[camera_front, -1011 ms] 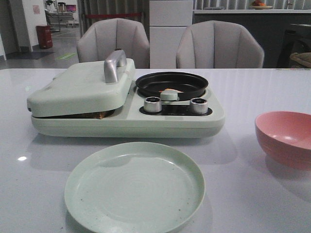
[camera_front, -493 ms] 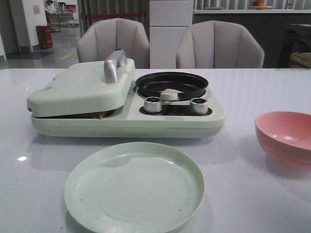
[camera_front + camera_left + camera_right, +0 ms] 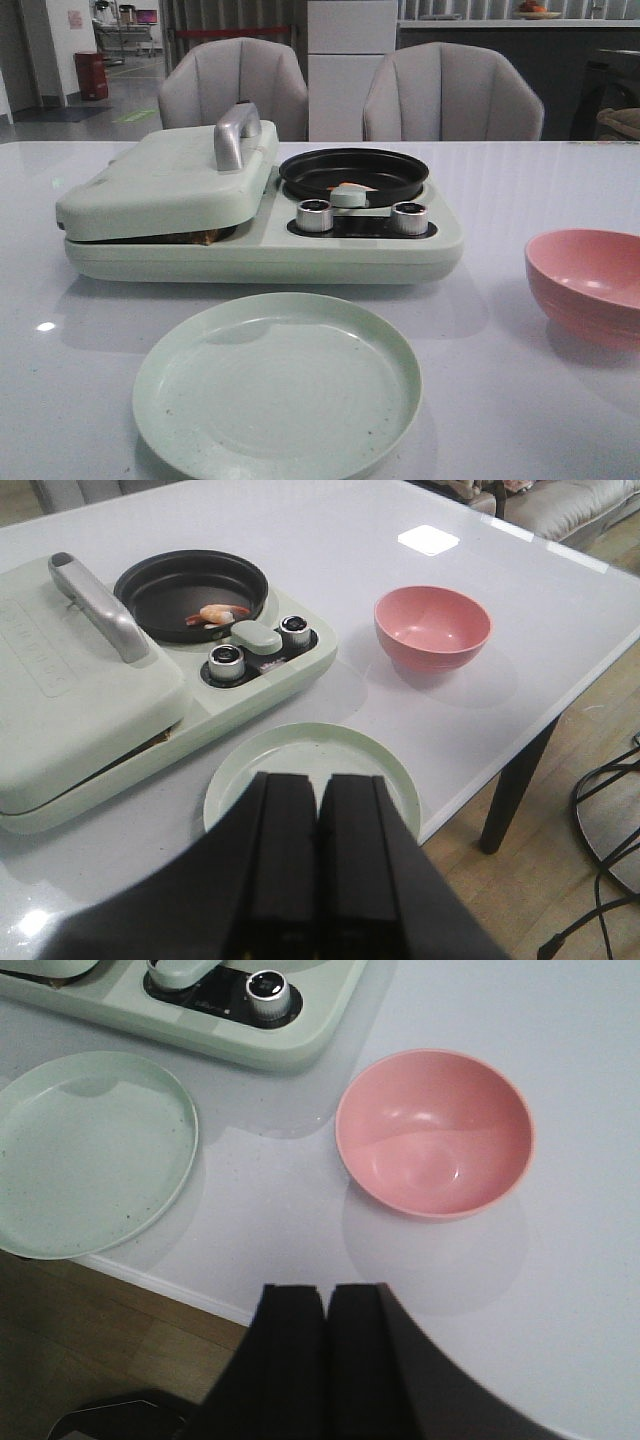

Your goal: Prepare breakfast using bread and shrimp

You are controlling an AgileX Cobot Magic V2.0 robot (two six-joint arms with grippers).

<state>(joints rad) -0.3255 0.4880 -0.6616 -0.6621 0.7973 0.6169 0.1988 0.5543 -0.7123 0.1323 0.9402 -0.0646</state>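
One shrimp (image 3: 218,613) lies in the black round pan (image 3: 190,585) of the pale green breakfast maker (image 3: 260,250); in the front view the shrimp (image 3: 352,186) just shows over the pan rim. The maker's lid (image 3: 170,180) is down over the left side. A brown sliver of bread (image 3: 205,237) peeks out under it; the rest of the bread is hidden. My left gripper (image 3: 318,780) is shut and empty, above the near side of the empty green plate (image 3: 300,765). My right gripper (image 3: 327,1295) is shut and empty, above the table's front edge near the pink bowl (image 3: 435,1130).
The plate (image 3: 277,385) sits in front of the maker, and the empty pink bowl (image 3: 590,285) is to its right. Two silver knobs (image 3: 313,215) are on the maker's front. Two chairs (image 3: 450,95) stand behind the table. The table edge and floor show in the right wrist view.
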